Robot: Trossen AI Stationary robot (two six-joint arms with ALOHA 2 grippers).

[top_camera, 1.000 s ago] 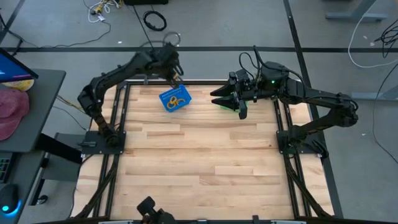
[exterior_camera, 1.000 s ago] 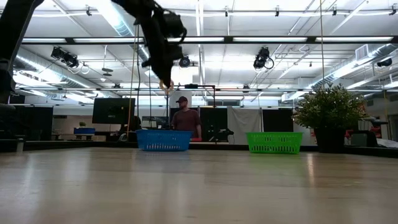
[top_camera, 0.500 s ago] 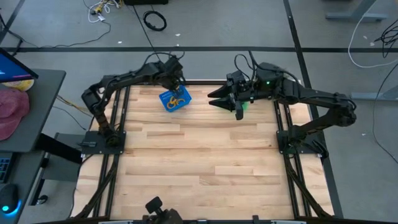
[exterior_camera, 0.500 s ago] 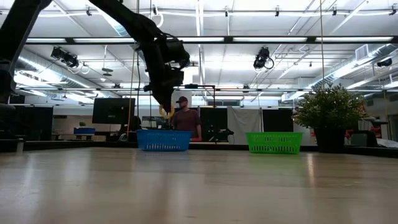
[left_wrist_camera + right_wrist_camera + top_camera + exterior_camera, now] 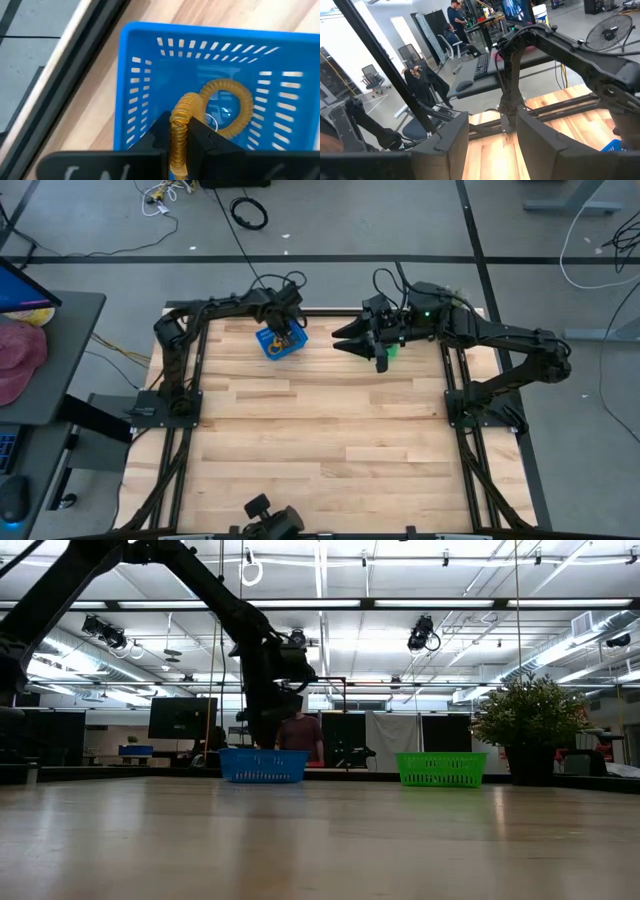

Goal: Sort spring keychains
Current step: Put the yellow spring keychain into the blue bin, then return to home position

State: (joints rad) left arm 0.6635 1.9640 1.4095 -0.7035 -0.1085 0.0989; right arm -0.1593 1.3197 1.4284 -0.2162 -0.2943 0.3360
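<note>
At the table's far left stands a blue basket (image 5: 272, 342) (image 5: 263, 765). My left gripper (image 5: 284, 330) (image 5: 179, 142) points steeply down into it, shut on an orange spring keychain (image 5: 225, 107). The green basket (image 5: 440, 769) stands at the far right. In the high view it is mostly hidden under my right arm. My right gripper (image 5: 340, 340) (image 5: 492, 150) hangs high above the table, roughly level. It points toward the left arm, open, with nothing between its fingers. No black keychains show. My left gripper pinches a short run of the orange coil (image 5: 178, 131) between its two fingers, coming from above and pointing down. Another orange keychain lies below the fingertips, inside the blue basket's walls. Whether the held one touches the basket floor I cannot tell.
The wooden table top (image 5: 320, 440) spreads bare toward the near edge. Black frame rails (image 5: 190, 370) run along both sides. Beyond the far edge are a plant (image 5: 530, 730), monitors and a person (image 5: 297, 730).
My left gripper has gone down from well above the blue basket into its opening, tipping more steeply downward. It has stayed shut on the orange keychain, which has come down with it.
</note>
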